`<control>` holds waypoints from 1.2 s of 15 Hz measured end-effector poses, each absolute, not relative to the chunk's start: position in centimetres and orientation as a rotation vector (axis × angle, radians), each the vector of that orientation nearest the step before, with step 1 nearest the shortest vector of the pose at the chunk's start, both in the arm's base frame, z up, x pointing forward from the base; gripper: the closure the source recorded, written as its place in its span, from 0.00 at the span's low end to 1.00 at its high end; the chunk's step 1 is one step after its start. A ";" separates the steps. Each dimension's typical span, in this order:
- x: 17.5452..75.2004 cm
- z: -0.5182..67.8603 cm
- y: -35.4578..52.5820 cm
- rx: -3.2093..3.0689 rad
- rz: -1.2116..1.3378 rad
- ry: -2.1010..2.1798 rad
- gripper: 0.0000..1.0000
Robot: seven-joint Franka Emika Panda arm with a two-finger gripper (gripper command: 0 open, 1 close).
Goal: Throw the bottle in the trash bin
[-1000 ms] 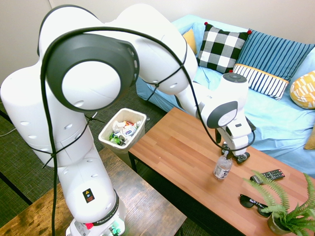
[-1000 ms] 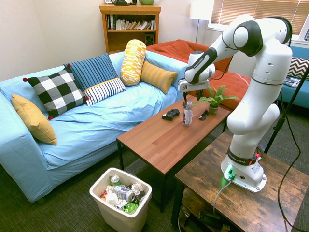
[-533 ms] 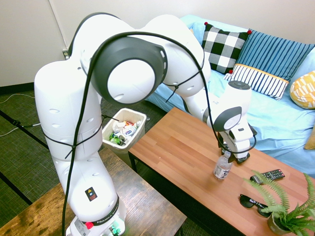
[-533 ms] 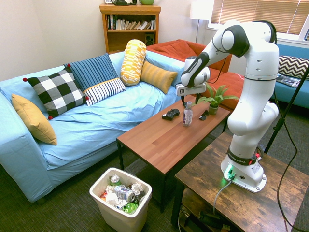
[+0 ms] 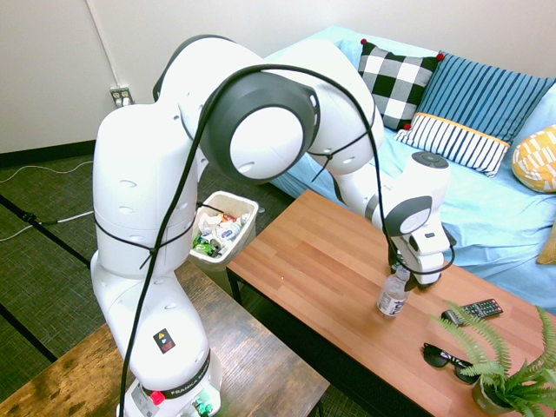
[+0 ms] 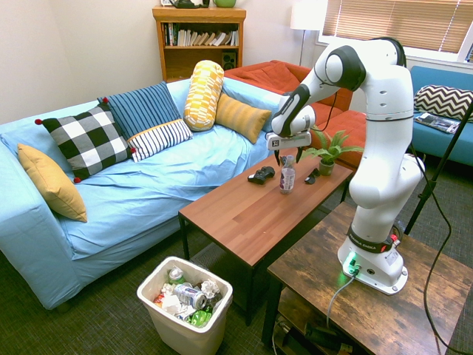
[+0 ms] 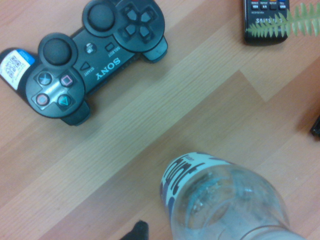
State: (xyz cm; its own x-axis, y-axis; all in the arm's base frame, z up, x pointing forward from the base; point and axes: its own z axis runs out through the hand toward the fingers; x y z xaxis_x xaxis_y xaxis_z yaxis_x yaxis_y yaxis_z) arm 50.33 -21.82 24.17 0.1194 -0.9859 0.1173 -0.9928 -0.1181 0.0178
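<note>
The small clear plastic bottle with the printed white label (image 5: 392, 300) stood upright on the long wood-topped bench (image 5: 304, 246), with the black game controller (image 6: 261, 175) near it and the dark sunglasses (image 5: 450, 362) on its other side. The job was at the approach, as far as could be judged: the bottle had yet to be lifted, and the white rectangular plastic bin with the rounded rim (image 6: 185, 303), part filled with cans, bottles and crumpled paper, stood on the floor off the bench's end. The dark two-fingered pincer (image 6: 290, 158) was wide open and had hold of nothing, its fingers pointing down about the bottle's top; whether either one touched the plastic could not be told. The next move called for settling a little lower, with the neck and shoulders centred between the fingers, then closing squarely; an off-centre descent might have tipped the bottle over. The white jointed arm (image 6: 389, 96) rose from its base on the darker wooden table (image 5: 252, 347), bent over at a high elbow and reached across to the bench, its wrist above the bottle.
</note>
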 end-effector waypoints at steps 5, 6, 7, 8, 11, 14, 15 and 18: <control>50.2 23.3 -22.0 2.282 0.091 -2.022 1.00; 50.2 23.1 -22.0 2.282 0.086 -2.020 1.00; 50.2 23.1 -21.9 2.283 0.084 -2.018 1.00; 50.2 23.0 -22.0 2.284 0.083 -2.017 1.00; 50.2 23.4 -22.2 2.289 0.093 -2.020 1.00; 50.0 23.7 -22.8 2.291 0.097 -2.020 1.00; 50.0 24.0 -22.9 2.298 0.106 -2.016 1.00; 51.5 29.1 -19.7 2.386 0.203 -1.968 1.00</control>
